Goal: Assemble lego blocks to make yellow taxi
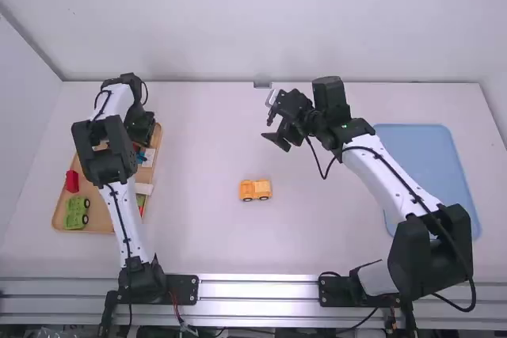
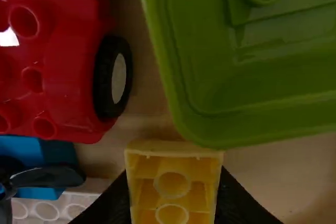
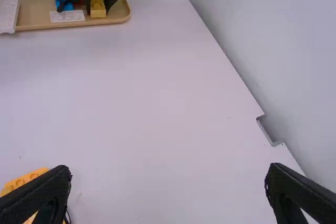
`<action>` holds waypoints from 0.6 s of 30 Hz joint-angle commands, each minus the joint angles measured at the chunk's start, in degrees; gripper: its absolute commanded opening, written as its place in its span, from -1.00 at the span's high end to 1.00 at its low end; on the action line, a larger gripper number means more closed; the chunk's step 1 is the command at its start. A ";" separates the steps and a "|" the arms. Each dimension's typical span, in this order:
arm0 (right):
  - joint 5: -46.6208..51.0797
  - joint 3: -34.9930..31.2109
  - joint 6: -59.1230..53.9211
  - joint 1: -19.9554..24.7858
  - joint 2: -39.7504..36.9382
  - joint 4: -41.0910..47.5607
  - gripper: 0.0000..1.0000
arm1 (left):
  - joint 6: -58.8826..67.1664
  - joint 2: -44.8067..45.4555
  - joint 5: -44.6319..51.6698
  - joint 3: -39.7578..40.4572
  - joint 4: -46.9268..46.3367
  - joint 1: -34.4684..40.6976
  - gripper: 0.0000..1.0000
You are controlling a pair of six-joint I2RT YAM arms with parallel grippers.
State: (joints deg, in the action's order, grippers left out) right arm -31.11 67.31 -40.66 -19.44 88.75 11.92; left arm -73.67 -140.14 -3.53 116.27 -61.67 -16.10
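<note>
Starting from the near side, and it's the two arm bases at the table edge, the left arm's upper links stretching out over a tan tray point(image 1: 99, 223)! In the tray's near part sits a green wheeled block point(image 1: 77, 213), a red block point(image 1: 72, 181) just beyond it, and a white block point(image 1: 145, 187) over by the right-hand rim

Out in the middle, there's the yellow vehicle point(image 1: 255, 189), small dark wheels on the white table, standing between the tan tray and a blue tray point(image 1: 432, 172) that lies partly under the right arm

Farther out now, and the right gripper point(image 1: 269, 127) hangs over the table beyond the yellow vehicle, its two fingers wide apart with nothing between them!

And at the tan tray's far end, here's the left gripper point(image 1: 141, 128), clamped on a yellow block point(image 2: 173, 192)! What a tight spot: the left wrist view has a big green piece point(image 2: 210, 66) right at the yellow block's edge, a red piece point(image 2: 58, 82) with a black-tyred wheel point(image 2: 118, 80) near it, plus a blue piece point(image 2: 58, 153) and a white studded piece point(image 2: 47, 211) alongside
</note>
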 commanded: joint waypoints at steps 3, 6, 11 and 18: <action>-0.33 0.74 0.07 -0.09 0.15 -0.11 -0.98 | 0.17 0.20 3.32 -1.22 -0.98 0.37 0.31; -0.33 0.74 0.11 -0.09 0.15 -0.09 -0.97 | 0.17 0.20 4.17 -1.22 -0.61 0.35 0.21; -0.33 0.74 0.04 0.02 0.15 0.13 -0.97 | -0.22 0.20 4.17 -1.22 -0.87 0.35 0.08; -0.28 0.44 -0.35 0.02 0.15 0.17 -0.97 | -0.22 0.20 4.13 -1.22 -0.79 0.35 0.44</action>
State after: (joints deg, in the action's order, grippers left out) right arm -31.11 67.33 -40.84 -19.44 88.75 12.08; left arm -73.82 -140.14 0.05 116.25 -61.84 -16.12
